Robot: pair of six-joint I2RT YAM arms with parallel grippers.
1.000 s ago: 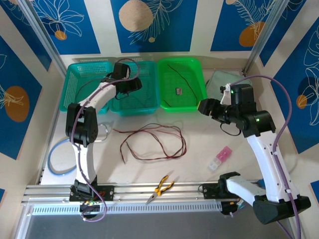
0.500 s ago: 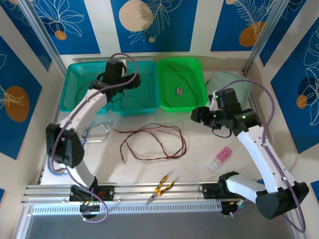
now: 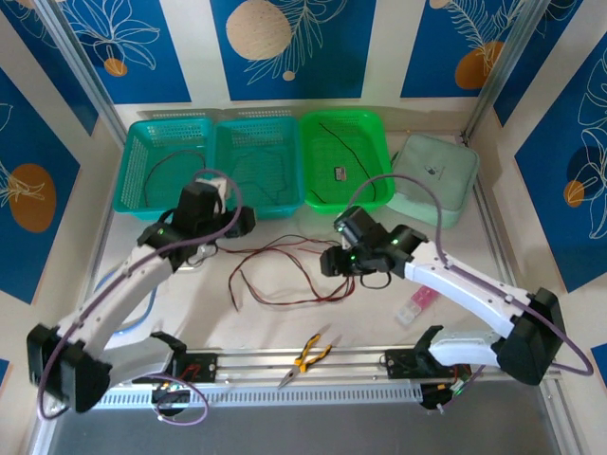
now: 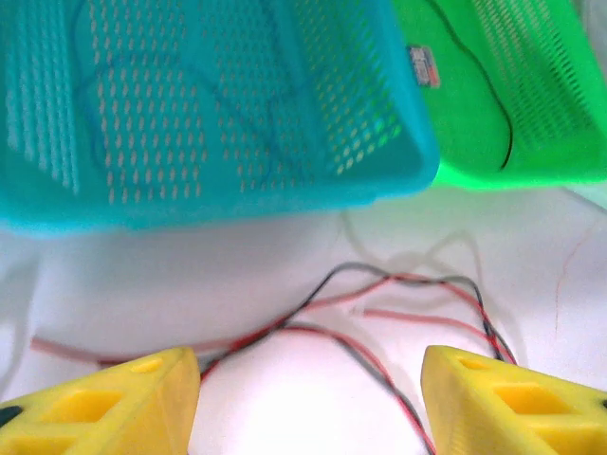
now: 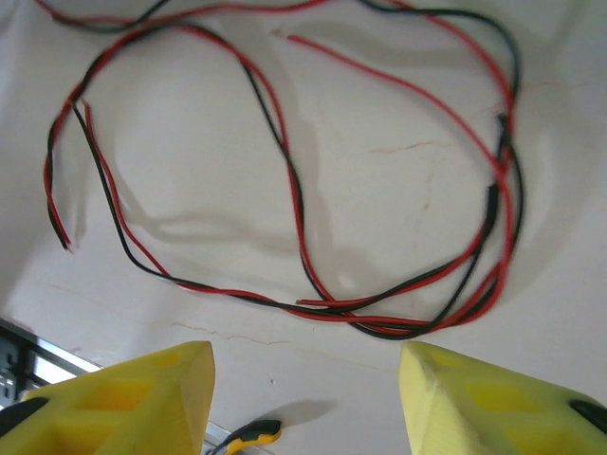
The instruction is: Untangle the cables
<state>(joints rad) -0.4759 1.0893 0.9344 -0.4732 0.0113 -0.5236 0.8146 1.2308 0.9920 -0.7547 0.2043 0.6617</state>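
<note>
Both arms stretch low toward the table's middle. The left gripper (image 4: 310, 379) hangs over the far left part of the cables (image 3: 294, 270) and the right gripper (image 5: 305, 370) over their right side. Both have fingers spread, holding nothing. The red-and-black tangle lies on bare table (image 3: 375, 318), clear of three baskets (image 3: 275, 142) on the far side and one pliers (image 3: 311, 355) near.

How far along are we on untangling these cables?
Done: separate wires lie in the green basket and teal baskets. In hand: nothing; left gripper and right gripper hover open over the red and black cables on the table. Left: that bundle is looped together, ungrasped.
</note>
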